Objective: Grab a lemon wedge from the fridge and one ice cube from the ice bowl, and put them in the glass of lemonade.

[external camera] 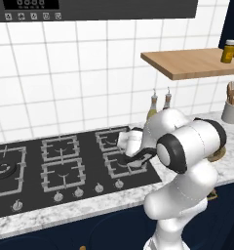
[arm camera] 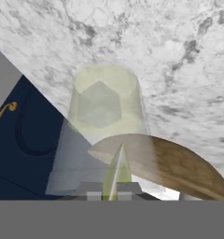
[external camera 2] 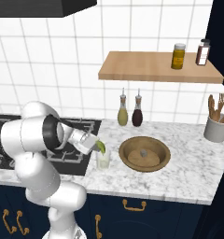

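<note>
So, gripper point(external camera 2: 98, 145) clamped tight on the lemon wedge point(external camera 2: 101, 147), hanging right above the glass point(external camera 2: 103, 160) near the front edge of the marble counter point(external camera 2: 188, 163). From the hand view, wedge point(arm camera: 116, 173) pinched between the finger tips, thin edge pointing up toward the glass point(arm camera: 106, 105), pale yellow liquid inside with what looks like an ice cube point(arm camera: 100, 103) sitting in it. Not in the drink yet, just above the rim as far as can be told.

Ice bowl point(external camera 2: 144, 153) just to the right of the glass, brown with a darker inside, one small grey cube point(external camera 2: 143, 152) in the middle. Part of that bowl's rim point(arm camera: 179, 170) also showing in the hand view, close to the wedge.

Behind those, two oil bottles point(external camera 2: 130, 110) standing against the white tile wall. Wooden shelf point(external camera 2: 156, 67) above with two jars point(external camera 2: 190, 53) on it. Utensil holder point(external camera 2: 217, 128) off at the far right of the counter. Black gas stove point(external camera: 65, 163) to the left, arm reaching across its right-hand burners.
</note>
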